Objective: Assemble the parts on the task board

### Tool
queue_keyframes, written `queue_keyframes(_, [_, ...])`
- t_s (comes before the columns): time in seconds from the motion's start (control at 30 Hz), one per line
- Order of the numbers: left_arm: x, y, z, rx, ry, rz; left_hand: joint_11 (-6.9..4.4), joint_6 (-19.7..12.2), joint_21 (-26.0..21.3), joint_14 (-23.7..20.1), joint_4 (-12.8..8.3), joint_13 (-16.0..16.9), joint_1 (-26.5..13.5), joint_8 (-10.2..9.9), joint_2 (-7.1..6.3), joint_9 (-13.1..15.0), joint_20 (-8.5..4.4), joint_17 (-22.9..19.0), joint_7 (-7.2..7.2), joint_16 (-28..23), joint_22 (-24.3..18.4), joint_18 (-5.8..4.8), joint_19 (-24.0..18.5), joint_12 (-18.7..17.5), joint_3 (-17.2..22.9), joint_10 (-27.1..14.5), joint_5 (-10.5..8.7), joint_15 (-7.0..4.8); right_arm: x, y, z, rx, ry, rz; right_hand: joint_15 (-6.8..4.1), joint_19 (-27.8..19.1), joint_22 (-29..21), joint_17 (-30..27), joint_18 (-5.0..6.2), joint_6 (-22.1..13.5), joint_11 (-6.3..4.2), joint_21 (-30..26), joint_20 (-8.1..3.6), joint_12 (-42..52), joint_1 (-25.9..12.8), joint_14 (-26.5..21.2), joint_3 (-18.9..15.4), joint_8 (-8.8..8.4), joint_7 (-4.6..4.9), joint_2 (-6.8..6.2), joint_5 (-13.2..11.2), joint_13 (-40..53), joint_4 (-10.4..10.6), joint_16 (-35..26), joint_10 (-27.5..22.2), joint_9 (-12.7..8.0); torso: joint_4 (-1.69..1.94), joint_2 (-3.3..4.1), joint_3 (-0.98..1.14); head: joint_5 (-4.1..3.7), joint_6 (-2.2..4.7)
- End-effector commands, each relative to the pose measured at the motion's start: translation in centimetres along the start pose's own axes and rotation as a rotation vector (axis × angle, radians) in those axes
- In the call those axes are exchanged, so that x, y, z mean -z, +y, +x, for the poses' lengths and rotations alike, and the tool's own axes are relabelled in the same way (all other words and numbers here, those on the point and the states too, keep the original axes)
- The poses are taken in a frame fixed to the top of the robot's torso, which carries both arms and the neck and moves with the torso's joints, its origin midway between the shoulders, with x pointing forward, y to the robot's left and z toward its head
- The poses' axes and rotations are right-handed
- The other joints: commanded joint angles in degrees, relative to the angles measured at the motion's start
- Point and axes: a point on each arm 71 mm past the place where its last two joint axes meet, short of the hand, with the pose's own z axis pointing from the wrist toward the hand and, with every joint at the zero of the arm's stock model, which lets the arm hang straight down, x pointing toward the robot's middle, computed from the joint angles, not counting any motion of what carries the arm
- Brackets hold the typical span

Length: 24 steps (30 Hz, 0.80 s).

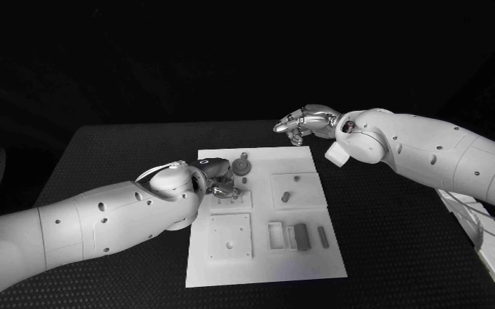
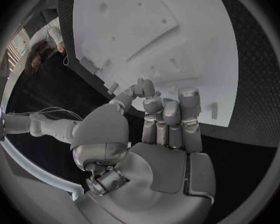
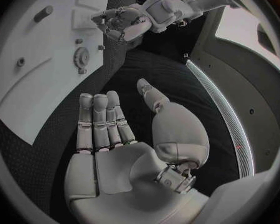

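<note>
The left hand (image 1: 214, 177) is just above the board (image 1: 266, 266), fingers curled; whether it pinches anything, I cannot tell. A gear (image 1: 242, 165) lies just beyond its fingertips. The right hand (image 1: 305, 121) hovers past the board's far edge, fingers apart, holding nothing.

table (image 1: 124, 151): black, matt, finely woven or dotted texture | board (image 1: 263, 270): white, smooth, matt, plastic-looking | gear (image 1: 243, 165): grey, dull, toothed rim | left hand (image 1: 214, 178): silvery metal look, satin sheen | right hand (image 1: 306, 121): polished silver, glossy highlights | arms (image 1: 93, 219): white, smooth hard shell, slight gloss
</note>
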Motion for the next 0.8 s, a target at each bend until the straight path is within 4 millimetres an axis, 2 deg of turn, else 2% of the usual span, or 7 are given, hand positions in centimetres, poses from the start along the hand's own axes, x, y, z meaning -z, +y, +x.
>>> queue_keyframes(0.03, [-0.10, -0.33, -0.40, -0.072, -0.061, 0.042, 0.19, -0.14, 0.02, 0.17, -7.48, -0.12, 2.27, -0.42, 1.52, 0.00, -0.13, -0.08, 0.23, -0.28, 0.85, 3.65, 0.05, -0.36, 8.01, -0.12, -0.27, -0.32, -0.02, 0.07, 0.15, 0.002, 0.014, -0.007, -0.11, 0.26, 0.05, -0.07, 0.77, 0.01, 0.00, -0.32, 0.26, 0.20, -0.49, -0.42, -0.05, -0.30, 0.30, 0.04, -0.33, -0.07, 0.17, 0.18, -0.41, -0.10, 0.00, -0.03, -0.02, 0.08, 0.06])
queue_keyframes(0.17, [-0.21, -0.34, -0.43, -0.096, -0.069, 0.048, 0.23, -0.21, -0.09, 0.14, -7.15, -0.21, 2.44, -0.56, 0.85, -0.05, -0.14, -0.14, 0.26, -0.38, 0.81, 3.63, 0.03, -0.50, 8.09, -0.15, -0.48, -0.30, -0.02, 0.07, 0.16, 0.002, 0.015, -0.007, -0.11, 0.25, 0.05, -0.07, 0.77, 0.00, 0.00, -0.32, 0.27, 0.21, -0.51, -0.43, -0.06, -0.30, 0.30, 0.04, -0.33, -0.08, 0.19, 0.18, -0.41, -0.10, 0.00, -0.02, -0.03, 0.09, 0.05])
queue_keyframes(0.27, [-0.30, -0.42, -0.26, -0.133, -0.053, 0.046, 0.47, -0.72, -0.59, -0.25, -5.91, -0.40, 2.35, -1.06, -2.17, -0.22, -0.08, -0.32, 0.50, -0.78, 0.65, 3.52, -0.33, -0.93, 8.14, -0.59, -0.60, -0.10, -0.07, 0.09, 0.18, 0.002, 0.015, -0.008, -0.11, 0.25, 0.05, -0.08, 0.77, 0.00, 0.00, -0.33, 0.27, 0.21, -0.54, -0.43, -0.07, -0.30, 0.30, 0.04, -0.33, -0.08, 0.21, 0.18, -0.41, -0.10, -0.04, 0.00, -0.05, 0.10, 0.06])
queue_keyframes(0.33, [-0.35, -0.38, -0.22, -0.135, -0.049, 0.044, 0.55, -0.78, -0.74, -0.36, -5.32, -0.40, 2.52, -1.16, -3.10, -0.23, -0.09, -0.35, 0.54, -0.85, 0.62, 3.49, -0.41, -0.99, 8.27, -0.71, -0.64, -0.03, -0.07, 0.09, 0.19, 0.002, 0.016, -0.008, -0.11, 0.25, 0.05, -0.08, 0.77, 0.00, 0.00, -0.33, 0.27, 0.21, -0.56, -0.43, -0.07, -0.30, 0.31, 0.04, -0.33, -0.09, 0.22, 0.18, -0.41, -0.10, -0.07, 0.00, -0.07, 0.10, 0.09])
queue_keyframes(0.57, [-0.49, -0.44, 0.01, -0.146, -0.050, 0.044, 0.56, -0.81, -0.85, -0.45, -4.58, -0.37, 2.81, -1.26, -4.07, -0.23, -0.12, -0.36, 0.59, -0.87, 0.63, 3.46, -0.41, -0.99, 8.33, -0.78, -0.74, 0.01, -0.08, 0.10, 0.20, 0.002, 0.017, -0.008, -0.11, 0.25, 0.05, -0.09, 0.77, 0.00, 0.01, -0.34, 0.27, 0.21, -0.59, -0.44, -0.07, -0.30, 0.31, 0.04, -0.33, -0.10, 0.26, 0.18, -0.42, -0.10, -0.05, 0.00, 0.01, 0.11, 0.00])
queue_keyframes(0.8, [-0.57, -0.25, 0.28, -0.162, -0.053, 0.043, 0.59, -0.85, -0.97, -0.52, -3.72, -0.33, 3.04, -1.36, -5.14, -0.20, -0.17, -0.37, 0.61, -0.88, 0.65, 3.44, -0.40, -1.00, 8.36, -0.91, -0.82, 0.02, -0.05, 0.08, 0.16, 0.002, 0.016, -0.007, -0.11, 0.25, 0.05, -0.11, 0.77, -0.01, 0.00, -0.35, 0.27, 0.22, -0.61, -0.45, -0.07, -0.31, 0.31, 0.04, -0.33, -0.12, 0.28, 0.18, -0.42, -0.11, -0.10, -0.01, -0.01, 0.05, -0.07])
